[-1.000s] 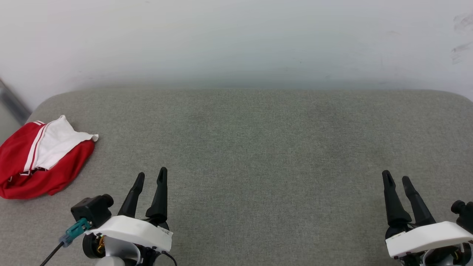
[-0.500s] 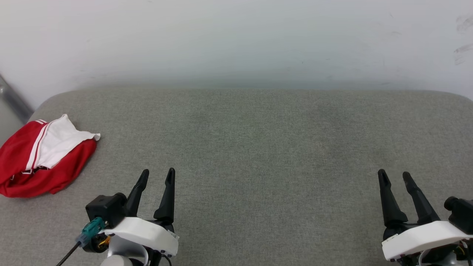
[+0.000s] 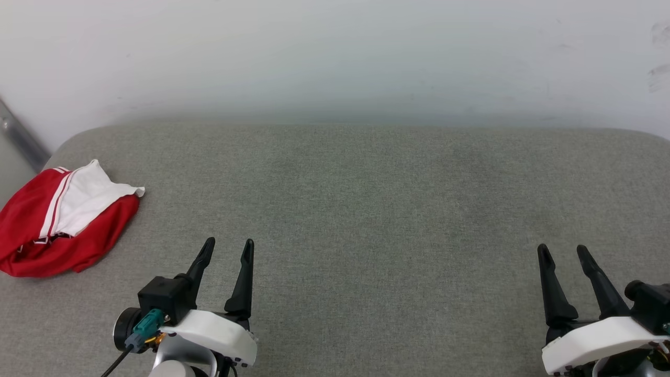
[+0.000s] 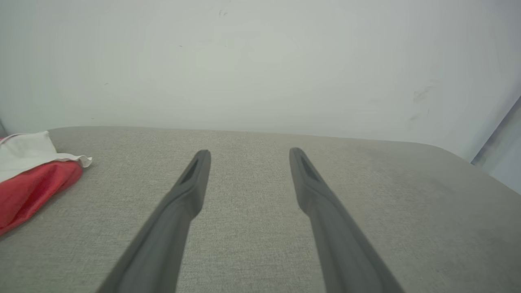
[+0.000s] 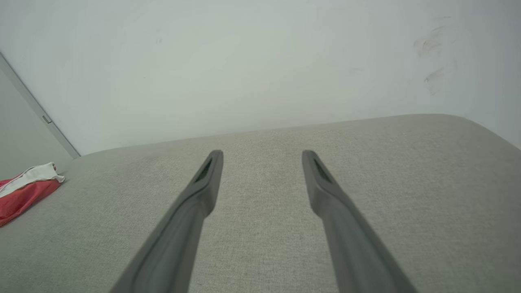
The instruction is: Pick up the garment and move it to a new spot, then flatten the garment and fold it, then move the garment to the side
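Note:
The garment (image 3: 63, 220), a red jersey with a white striped-trim sleeve on top, lies bunched at the far left of the grey padded surface (image 3: 366, 199). Its edge also shows as the garment (image 4: 28, 175) in the left wrist view and the garment (image 5: 24, 187) in the right wrist view. My left gripper (image 3: 229, 246) hovers open near the front left, well right of the jersey, nothing between its fingers. At the front right my right gripper (image 3: 562, 250) is open and empty too. The numerals are hidden in the folds.
A pale wall (image 3: 335, 52) rises right behind the surface. A grey metal strip (image 3: 21, 141) runs down the wall at the far left. The surface's rounded corners show at the left and right.
The left gripper has shifted rightward and a little toward the front; its wrist has turned. The right gripper has stayed about in place. The jersey lies as before.

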